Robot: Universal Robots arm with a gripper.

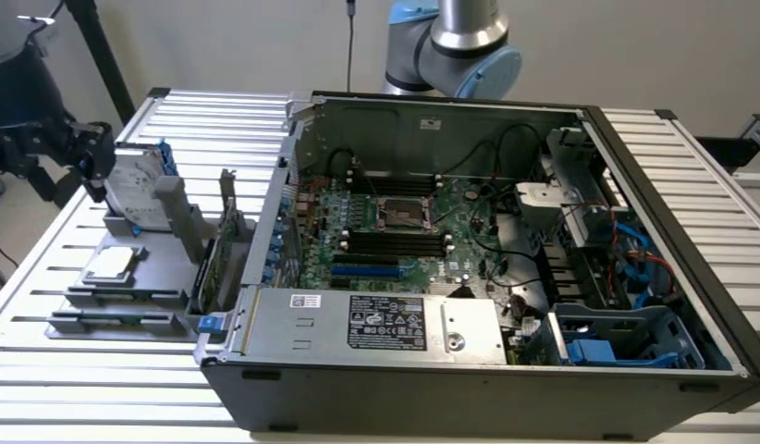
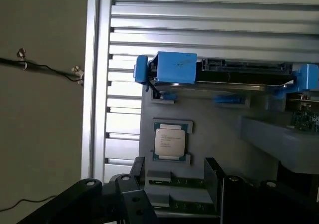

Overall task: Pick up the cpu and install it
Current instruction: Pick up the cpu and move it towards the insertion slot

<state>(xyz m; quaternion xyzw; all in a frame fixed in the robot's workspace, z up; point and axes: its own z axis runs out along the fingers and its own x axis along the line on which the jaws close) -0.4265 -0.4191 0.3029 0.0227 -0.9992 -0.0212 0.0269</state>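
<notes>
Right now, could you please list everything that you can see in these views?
small square silver-topped cpu chip: one, silver-grey, flat on the tray.
large silver hard drive with blue side rails: one, on edge in the tray.
long black memory sticks: count unclear, in tray slots beside the cpu.
grey holder tray: one, on the table at the exterior view's left.
open grey computer case: one, mid-table, green motherboard inside.
slatted silver metal table: one, under everything.
silver and blue robot arm: one, behind the case.
black fingers: two, open, near the cpu.
</notes>
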